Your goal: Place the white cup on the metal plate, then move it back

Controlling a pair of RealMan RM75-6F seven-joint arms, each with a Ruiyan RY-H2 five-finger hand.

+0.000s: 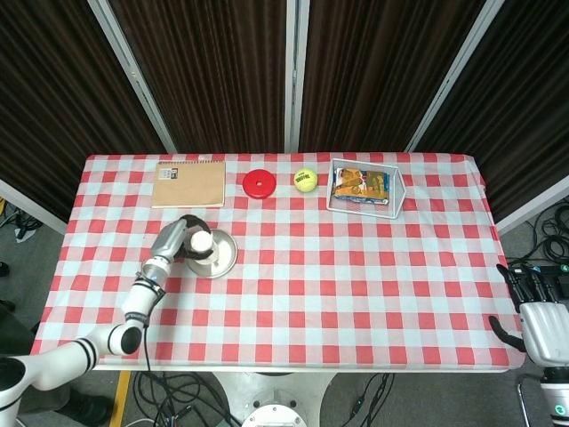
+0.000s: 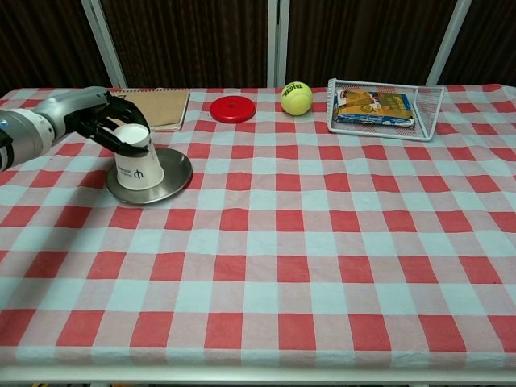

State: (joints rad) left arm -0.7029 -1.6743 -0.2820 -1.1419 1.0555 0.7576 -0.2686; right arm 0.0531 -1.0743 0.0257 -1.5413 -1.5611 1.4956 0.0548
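Fingers of the left hand wrap the white cup, tilted on the metal plate; it needs a level base before release.

The left arm is built of glossy white rounded segments with black rings at the joints, narrowing into a silver-grey metallic forearm and wrist. Its left hand has a grey metal back and dark, almost black fingers; the chest view shows the same silver sleeve running into the black fingers. The right hand, at about 4 o'clock in the head view, has a pale grey-white boxy palm casing, black fingers along its top edge and a black thumb on its side, over a grey wrist section.
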